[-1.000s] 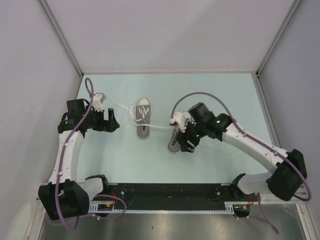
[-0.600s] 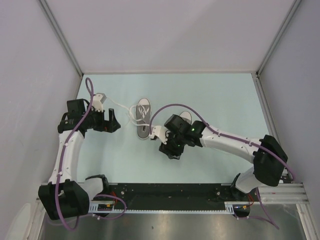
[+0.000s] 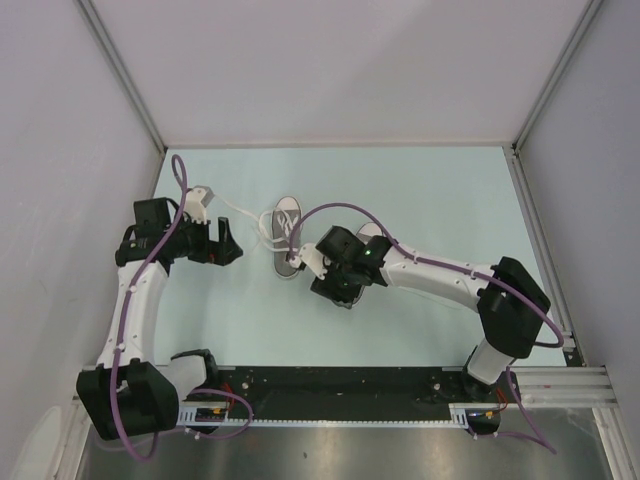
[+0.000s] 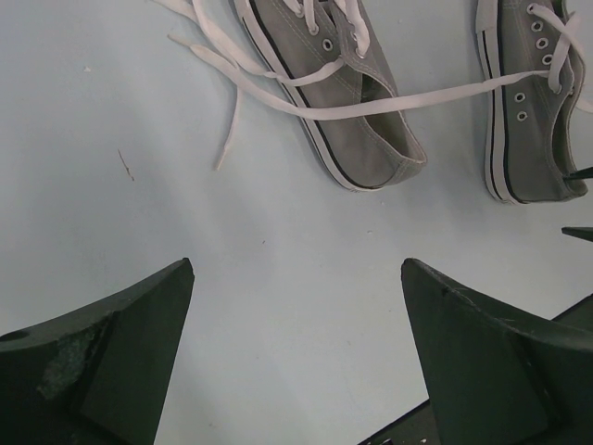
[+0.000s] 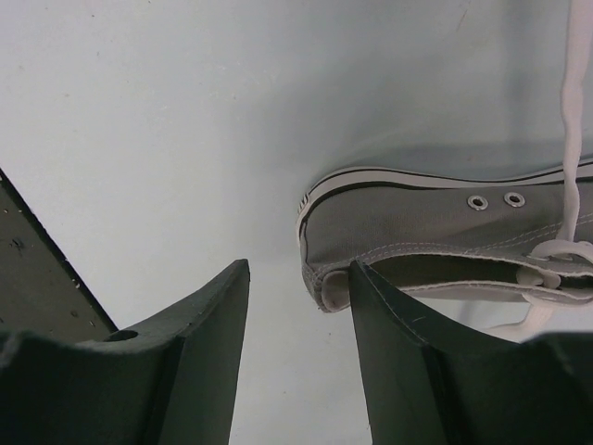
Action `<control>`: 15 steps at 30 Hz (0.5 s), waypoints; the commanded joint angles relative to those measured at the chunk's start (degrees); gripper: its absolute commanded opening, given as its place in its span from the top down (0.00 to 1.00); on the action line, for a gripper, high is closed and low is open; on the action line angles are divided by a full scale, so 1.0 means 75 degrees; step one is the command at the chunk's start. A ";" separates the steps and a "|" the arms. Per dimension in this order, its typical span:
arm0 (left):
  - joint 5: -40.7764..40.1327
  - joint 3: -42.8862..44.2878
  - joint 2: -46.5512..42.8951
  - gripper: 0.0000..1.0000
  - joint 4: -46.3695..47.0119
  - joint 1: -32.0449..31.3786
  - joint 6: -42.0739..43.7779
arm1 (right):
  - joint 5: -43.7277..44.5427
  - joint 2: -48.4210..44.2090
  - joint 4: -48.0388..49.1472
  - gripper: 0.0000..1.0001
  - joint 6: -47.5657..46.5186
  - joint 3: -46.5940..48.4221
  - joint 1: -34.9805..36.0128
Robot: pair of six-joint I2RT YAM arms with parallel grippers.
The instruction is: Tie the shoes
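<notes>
Grey canvas sneakers (image 4: 366, 120) side by side mid-table (image 4: 278, 241), white laces (image 4: 463, 91) loose, one strand stretched between them. Right end effector (image 5: 296, 278) closing, low over the table, one finger (image 5: 408, 343) just beside a sneaker heel (image 5: 371, 232), probably the left-hand one's. Left end effector (image 4: 296, 278) released, near the pair, grasping nothing.
</notes>
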 commanded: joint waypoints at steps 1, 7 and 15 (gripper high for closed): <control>0.0265 0.0374 -0.0008 0.00 0.0057 0.0046 0.0177 | 0.0193 0.0077 -0.0324 0.50 0.0110 0.0294 0.0044; 0.0312 0.0502 0.0098 0.00 0.0045 0.0046 0.0165 | 0.0088 0.0195 -0.0476 0.79 -0.0007 0.0306 0.0044; 0.0558 0.0608 0.0039 0.00 -0.0247 0.0058 0.0575 | -0.0591 -0.0191 -0.1167 1.00 -0.0955 0.0294 0.0021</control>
